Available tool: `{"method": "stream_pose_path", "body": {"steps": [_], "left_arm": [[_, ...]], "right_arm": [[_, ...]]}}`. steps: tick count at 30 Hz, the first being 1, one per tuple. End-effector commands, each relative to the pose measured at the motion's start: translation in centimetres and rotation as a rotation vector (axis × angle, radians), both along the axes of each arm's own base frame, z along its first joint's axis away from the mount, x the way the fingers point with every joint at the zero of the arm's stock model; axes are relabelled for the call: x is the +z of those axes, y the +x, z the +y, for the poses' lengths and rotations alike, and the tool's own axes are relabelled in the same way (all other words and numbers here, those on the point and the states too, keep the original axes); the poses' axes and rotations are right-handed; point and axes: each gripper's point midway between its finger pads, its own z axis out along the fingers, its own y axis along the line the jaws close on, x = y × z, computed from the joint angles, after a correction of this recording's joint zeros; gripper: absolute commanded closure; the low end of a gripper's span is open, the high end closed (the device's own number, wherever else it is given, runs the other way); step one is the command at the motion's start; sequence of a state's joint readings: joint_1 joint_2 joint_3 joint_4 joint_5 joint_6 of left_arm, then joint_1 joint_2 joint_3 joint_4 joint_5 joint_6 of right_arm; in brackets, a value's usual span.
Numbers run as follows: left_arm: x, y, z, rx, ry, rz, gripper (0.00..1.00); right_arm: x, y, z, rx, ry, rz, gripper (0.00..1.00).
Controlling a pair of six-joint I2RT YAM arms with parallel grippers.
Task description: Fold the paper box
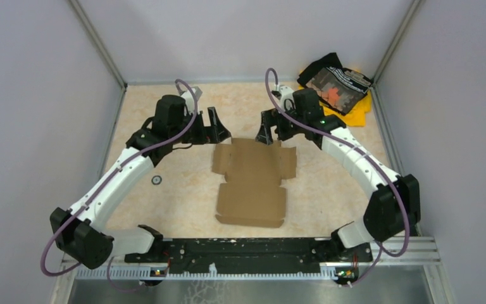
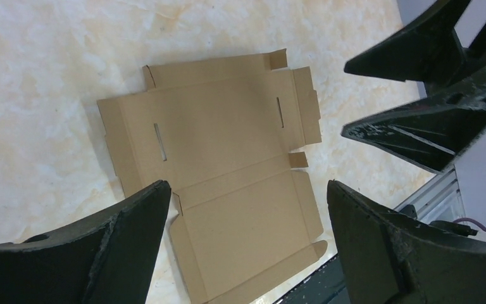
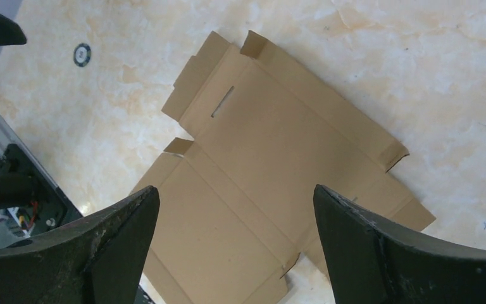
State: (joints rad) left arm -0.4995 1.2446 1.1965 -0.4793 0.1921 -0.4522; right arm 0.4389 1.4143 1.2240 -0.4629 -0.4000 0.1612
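While both claws hang spread wide near its far edge, the paper box (image 1: 252,183) lies unfolded and flat in the middle of the marbled beige surface (image 1: 186,193). It sits between the white left arm (image 1: 123,174) and the white right arm (image 1: 354,158). The left claw (image 1: 207,128) has its black fingers well apart and grips nothing. Its wrist camera looks down between them onto the brown cardboard. The right claw (image 1: 273,132) likewise stands apart and empty, facing the left one across the box's far panel. Seen from above, both claws seem to hover clear of the cardboard rather than touch it, though that angle leaves contact hard to judge. The sheet's wider section lies toward the claws, and a narrower panel reaches toward the black bar (image 1: 253,248) at the near edge. Two thin slots (image 2: 159,141) cut the wide section, and small corner tabs (image 3: 253,43) tilt up slightly from the otherwise flat sheet. A small round disc (image 1: 157,180) rests on the surface to the left of the box, beside the left arm. A yellow and black cloth pile (image 1: 342,88) sits in the far right corner, well apart from the cardboard.
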Motion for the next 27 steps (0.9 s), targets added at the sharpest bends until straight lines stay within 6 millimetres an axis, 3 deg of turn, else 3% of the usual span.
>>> {"method": "stream_pose_path", "body": {"steps": [1, 8, 14, 20, 27], "left_arm": [[-0.6, 0.3, -1.2, -0.015, -0.047, 0.037, 0.01], [-1.4, 0.9, -1.0, 0.026, 0.001, 0.121, 0.01], [-2.2, -2.6, -2.0, -0.005, -0.054, 0.192, 0.01], [-3.2, -3.6, -2.4, -0.028, -0.010, 0.228, 0.01], [-5.2, -4.1, -2.2, -0.059, 0.030, 0.249, 0.01]], "right_arm": [[-0.2, 3.3, 0.5, 0.071, -0.043, -0.082, 0.10], [-3.3, 9.9, -0.2, 0.090, -0.072, -0.076, 0.10], [-3.6, 14.7, 0.1, 0.187, 0.027, -0.044, 0.10], [-6.0, 16.1, 1.2, 0.332, 0.033, 0.035, 0.14], [-9.4, 14.5, 1.7, 0.475, 0.060, 0.114, 0.14]]}}
